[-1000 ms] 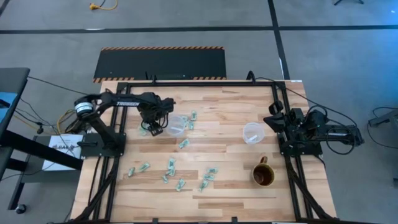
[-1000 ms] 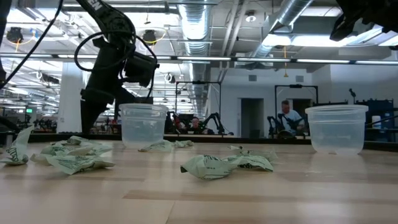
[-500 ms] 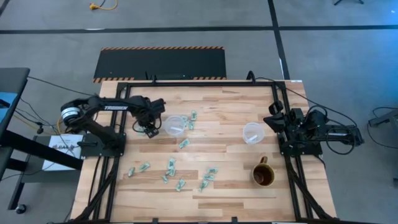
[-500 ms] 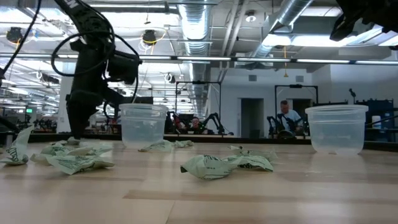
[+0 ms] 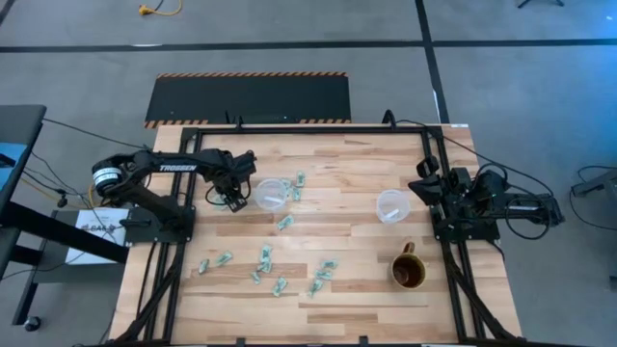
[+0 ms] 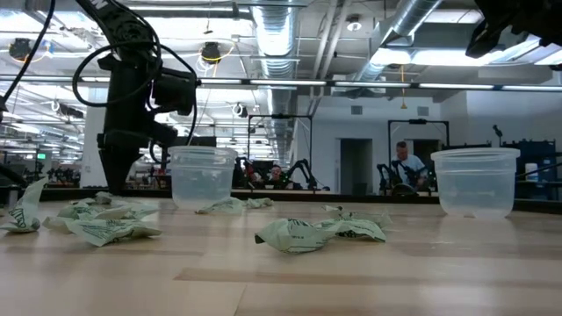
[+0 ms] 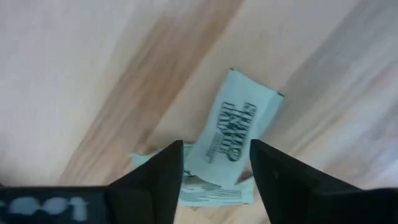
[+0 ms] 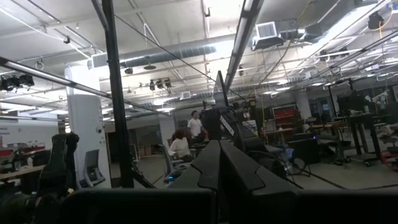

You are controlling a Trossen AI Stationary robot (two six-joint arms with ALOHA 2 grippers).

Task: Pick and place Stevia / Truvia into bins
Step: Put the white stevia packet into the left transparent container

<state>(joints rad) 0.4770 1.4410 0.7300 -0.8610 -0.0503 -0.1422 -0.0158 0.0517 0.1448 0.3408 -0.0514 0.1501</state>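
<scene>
- Left gripper [image 7: 214, 163] is lowered onto the table, jaws parted, a green Stevia sachet [image 7: 233, 134] sitting right between them, ungripped.
- Right gripper [image 8: 219, 163] is parked, jaws pressed shut on nothing.

Open workshop under exposed silver ducts [image 6: 279, 35] and strip lights [image 6: 399, 54]. Grey concrete floor [image 5: 501, 87] crossed by dark lines, a black mat [image 5: 249, 97] with hazard-striped edging beside the pale wood desk [image 5: 337, 226]. White pillar [image 8: 86, 134] and dark doorway [image 6: 356, 165] beyond; seated person [image 6: 405, 167] at distant benches.
</scene>
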